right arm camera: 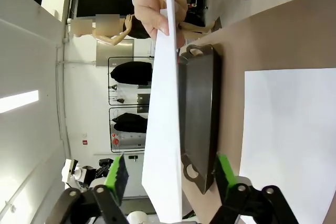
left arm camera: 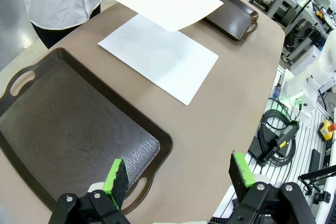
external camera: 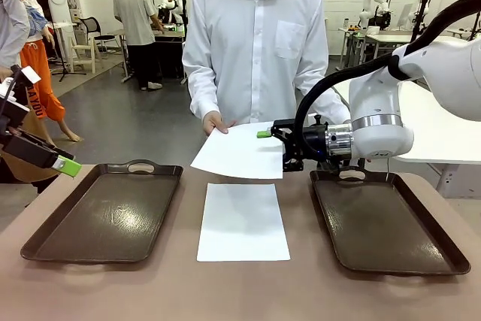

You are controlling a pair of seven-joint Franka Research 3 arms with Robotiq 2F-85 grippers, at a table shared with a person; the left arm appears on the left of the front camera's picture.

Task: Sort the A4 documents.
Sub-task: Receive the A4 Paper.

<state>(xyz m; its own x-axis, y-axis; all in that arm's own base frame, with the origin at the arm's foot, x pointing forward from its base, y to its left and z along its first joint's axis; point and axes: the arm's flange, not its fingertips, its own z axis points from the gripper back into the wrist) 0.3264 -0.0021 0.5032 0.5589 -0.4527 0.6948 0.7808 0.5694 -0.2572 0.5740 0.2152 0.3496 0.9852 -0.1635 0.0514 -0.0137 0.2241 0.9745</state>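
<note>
Two white A4 paper sheets [external camera: 243, 222] [external camera: 239, 152]: one on table [external camera: 113, 291], one in person's hand [external camera: 214, 121]; right gripper [right arm camera: 170, 177] straddles it, unclamped. Close squarely, then pull.

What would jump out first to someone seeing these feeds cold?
A person's hand holds a white sheet out above the table's far middle, and the right gripper has its open jaws on either side of that sheet's edge. A second sheet lies flat on the table between two empty dark brown trays, the left tray and the right tray. The left gripper hangs open by the left tray's edge.
</note>
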